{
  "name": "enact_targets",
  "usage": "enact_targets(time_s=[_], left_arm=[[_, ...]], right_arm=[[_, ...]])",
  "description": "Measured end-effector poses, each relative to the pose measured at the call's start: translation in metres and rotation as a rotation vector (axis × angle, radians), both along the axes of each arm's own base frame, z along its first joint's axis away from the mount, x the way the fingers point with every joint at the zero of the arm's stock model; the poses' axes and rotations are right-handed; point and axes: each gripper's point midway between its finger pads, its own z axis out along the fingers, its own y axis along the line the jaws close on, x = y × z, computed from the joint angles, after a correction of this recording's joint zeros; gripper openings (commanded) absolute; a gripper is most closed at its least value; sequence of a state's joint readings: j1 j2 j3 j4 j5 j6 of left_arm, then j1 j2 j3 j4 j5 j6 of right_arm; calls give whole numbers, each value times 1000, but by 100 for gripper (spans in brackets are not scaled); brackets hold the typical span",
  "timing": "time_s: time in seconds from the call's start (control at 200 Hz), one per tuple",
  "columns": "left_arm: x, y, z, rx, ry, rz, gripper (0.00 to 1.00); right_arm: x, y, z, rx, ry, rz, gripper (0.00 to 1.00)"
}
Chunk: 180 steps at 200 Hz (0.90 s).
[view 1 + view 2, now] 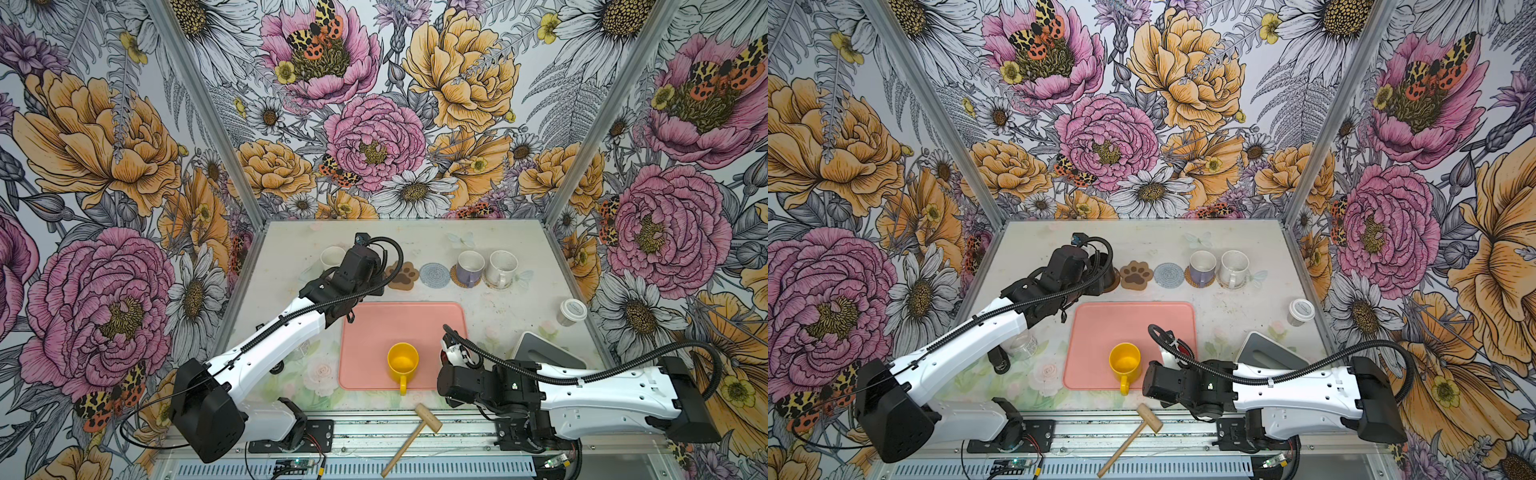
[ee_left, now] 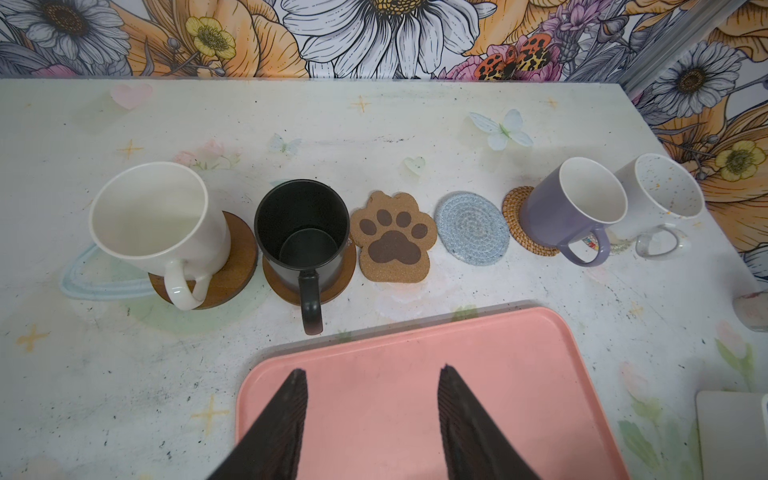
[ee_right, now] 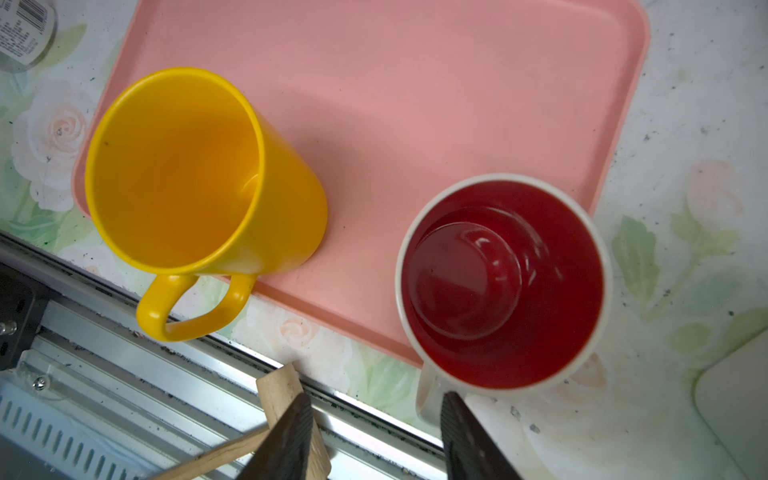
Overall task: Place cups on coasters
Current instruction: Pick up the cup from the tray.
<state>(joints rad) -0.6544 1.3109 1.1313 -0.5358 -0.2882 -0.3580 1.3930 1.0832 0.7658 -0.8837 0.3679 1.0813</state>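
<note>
Robot lab test cell, not a real home. Open-front booth: three walls of printed floral wallpaper [image 1: 374, 137] set in bare aluminium posts [image 1: 199, 104]. Table [image 1: 291, 249] has a scuffed pastel flower print. Two white-and-black robot arms, left arm [image 1: 282, 332] and right arm [image 1: 602, 395], are bolted on black base plates [image 1: 291, 434] to a metal rail [image 1: 374, 436] at the front edge. Exposed circuit board [image 1: 291, 463], loose wires and a slotted panel [image 1: 353, 469] sit below.

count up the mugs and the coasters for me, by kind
mugs: 6 (white, black, lavender, speckled white, yellow, red-inside)
coasters: 6 (2 brown discs, paw, grey-blue, tan woven, pale woven)
total: 12
</note>
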Motion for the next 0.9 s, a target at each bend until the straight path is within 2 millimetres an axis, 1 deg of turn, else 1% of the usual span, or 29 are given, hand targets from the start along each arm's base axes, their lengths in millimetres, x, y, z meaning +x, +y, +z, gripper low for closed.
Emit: enact_targets(time_s=[0.175,0.29,0.515,0.806,0.901], left_arm=[[0,0,0,0,-2,-1,53],[1,-1,-1,2,0,-2,53],[3,-3,-12,19,25,-2,53],[4,-2,-14,21,31,-2,53],[4,-3,-15,21,34,-3,53]], right_arm=[[-5,-21,-11,12,32,-75,53],[-6,-30,-14,30,41,-126,53],[0,-37,-16,43,47,-191,53],[9,-42,-17,42,46,-240,54],[11,-44,-20,19,49,-247,54]])
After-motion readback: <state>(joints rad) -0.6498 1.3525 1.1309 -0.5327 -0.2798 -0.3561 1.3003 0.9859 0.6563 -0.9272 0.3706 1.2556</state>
